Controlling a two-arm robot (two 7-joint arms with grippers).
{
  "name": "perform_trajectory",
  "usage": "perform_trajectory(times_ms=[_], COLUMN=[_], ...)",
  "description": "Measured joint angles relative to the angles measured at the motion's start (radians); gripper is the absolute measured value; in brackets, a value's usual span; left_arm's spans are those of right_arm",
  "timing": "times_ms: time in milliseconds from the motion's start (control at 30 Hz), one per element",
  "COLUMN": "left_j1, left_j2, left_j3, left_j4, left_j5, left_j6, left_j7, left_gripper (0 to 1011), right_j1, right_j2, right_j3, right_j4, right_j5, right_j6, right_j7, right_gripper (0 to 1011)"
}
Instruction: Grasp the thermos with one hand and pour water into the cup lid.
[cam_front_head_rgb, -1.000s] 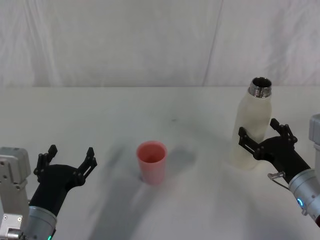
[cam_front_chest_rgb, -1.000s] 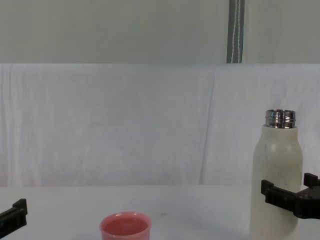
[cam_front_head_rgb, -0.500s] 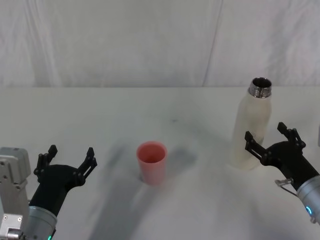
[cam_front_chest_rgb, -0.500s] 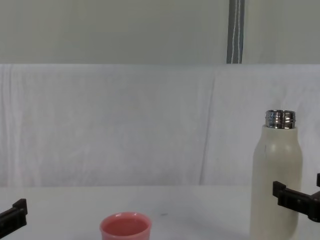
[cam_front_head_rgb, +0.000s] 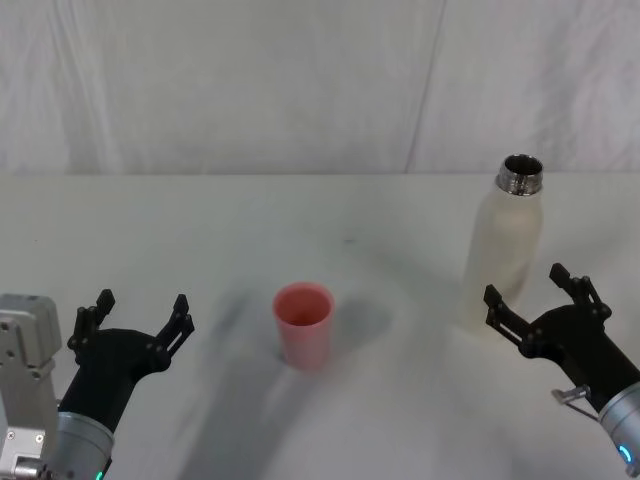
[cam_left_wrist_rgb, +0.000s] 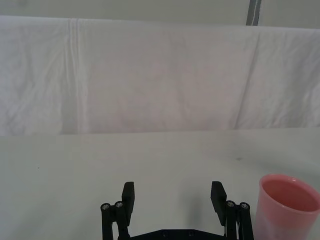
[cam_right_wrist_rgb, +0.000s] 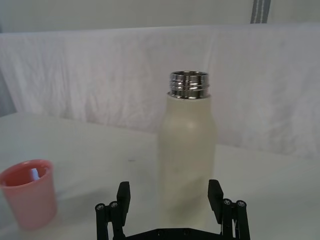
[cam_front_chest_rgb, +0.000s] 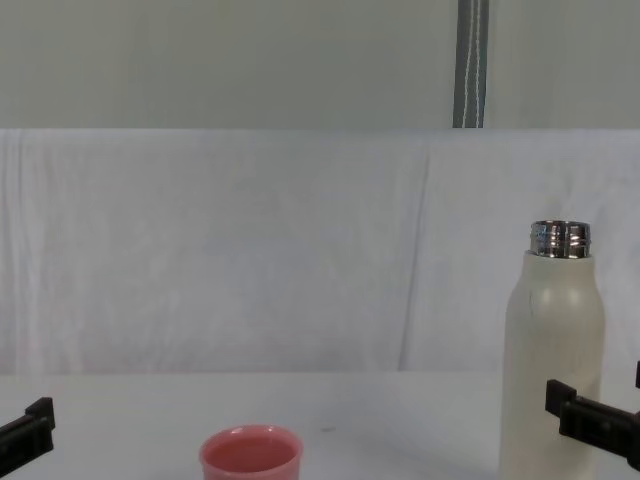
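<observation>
The cream-white thermos stands upright at the right of the table, its steel neck uncapped. The pink cup lid stands mid-table, to its left. My right gripper is open just in front of the thermos on my side, its fingers apart from the bottle. In the right wrist view the thermos rises beyond the open right gripper, with the cup lid off to one side. My left gripper hovers open at the front left, holding nothing. I cannot make out any water.
A white cloth hangs as a backdrop behind the table. Bare tabletop lies between the cup lid and the thermos and all around them. In the chest view a grey pole stands behind the backdrop.
My right gripper, which had its fingers on both sides of the thermos, has drawn back towards me and stands clear of it. The thermos, cup lid and left gripper have not moved.
</observation>
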Motion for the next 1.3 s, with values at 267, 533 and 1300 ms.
perform_trajectory(times_ms=[267,533,1300], left_j1=[0.0,0.0,0.0], left_j2=[0.0,0.0,0.0], left_j3=[0.0,0.0,0.0], left_j4=[0.0,0.0,0.0], left_j5=[0.0,0.0,0.0], left_j6=[0.0,0.0,0.0], left_j7=[0.0,0.0,0.0], left_gripper=[1001,1001,1001], right_j1=[-0.03,-0.05,-0.035], right_j2=[0.003,-0.004,-0.033], right_j3=[-0.02,-0.049,-0.081], right_j4=[-0.009,0.006,0.09], right_j5=[0.01,0.004,-0.037], right_j6=[-0.016,-0.036,-0.084], right_j7=[0.014,0.015,0.003], right_gripper=[1001,1001,1001])
